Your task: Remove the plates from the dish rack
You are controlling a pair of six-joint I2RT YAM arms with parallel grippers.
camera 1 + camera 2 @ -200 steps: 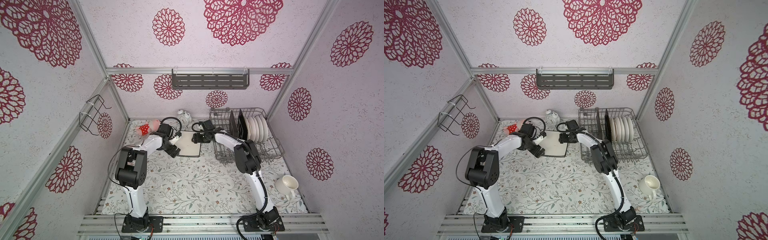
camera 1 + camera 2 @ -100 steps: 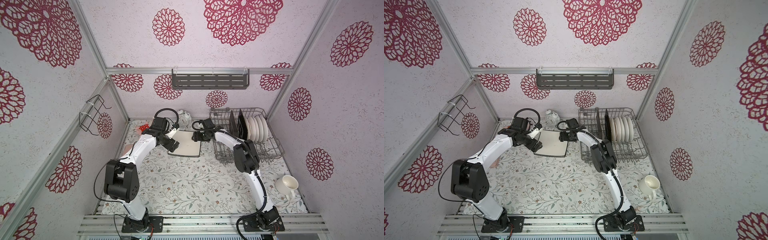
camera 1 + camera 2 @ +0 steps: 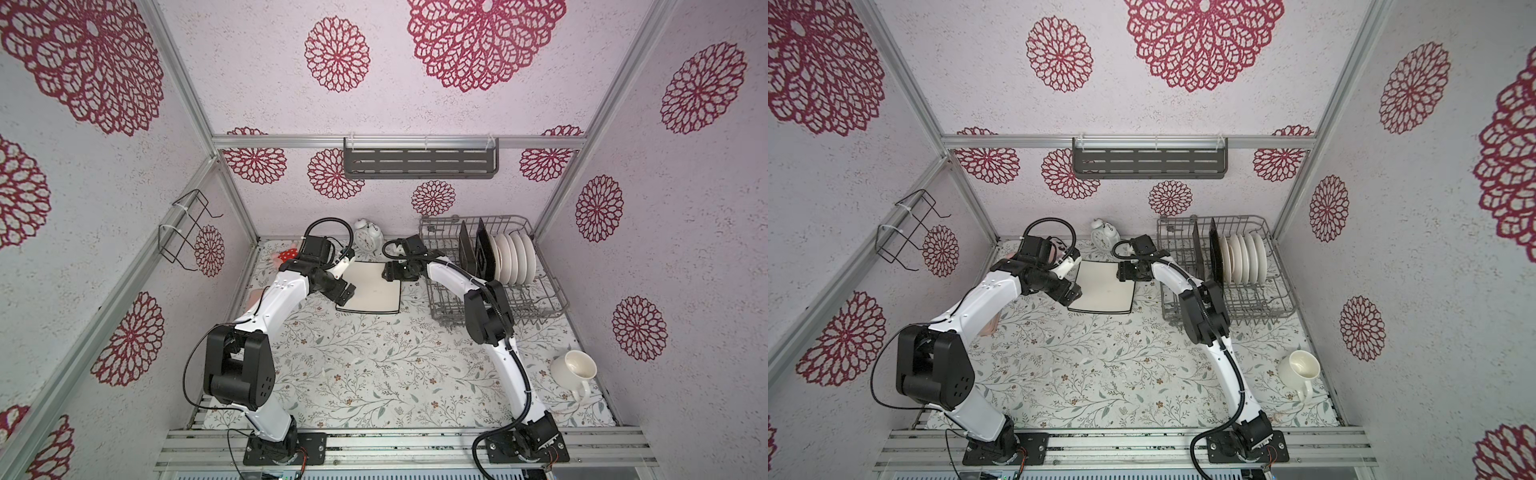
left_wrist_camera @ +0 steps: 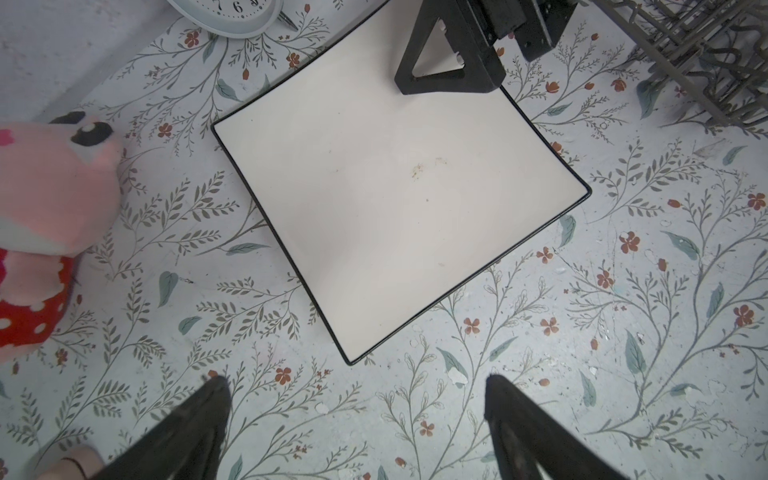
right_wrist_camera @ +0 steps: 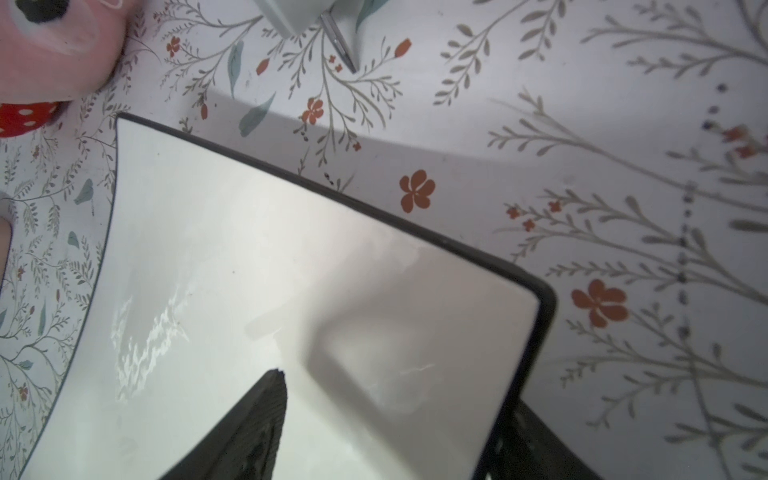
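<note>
A square white black-edged plate [image 3: 374, 286] [image 3: 1106, 286] [image 4: 395, 199] [image 5: 291, 291] lies flat on the flowered table. My right gripper [image 3: 395, 272] [image 3: 1127, 274] [image 5: 399, 395] stands open astride its far right corner, one finger over the white face, the other outside the black edge. My left gripper [image 3: 343, 293] [image 3: 1070, 296] [image 4: 353, 382] is open and empty, just off the plate's near left corner. In the grey wire dish rack [image 3: 540, 291] [image 3: 1281, 299], several round white plates [image 3: 515, 257] [image 3: 1246, 257] and two dark-backed square ones [image 3: 467, 251] [image 3: 1198, 249] stand upright.
A white alarm clock [image 3: 368, 237] [image 4: 232, 16] stands behind the flat plate. A pink and red plush toy [image 3: 286, 255] [image 4: 45, 199] lies at the back left. A white mug [image 3: 575, 365] lies at the front right. A dark slotted shelf [image 3: 419, 162] hangs on the back wall.
My left arm has swung its elbow back toward the front and lifted its wrist, with the gripper staying by the plate's left side. The right arm and the plate have hardly moved.
</note>
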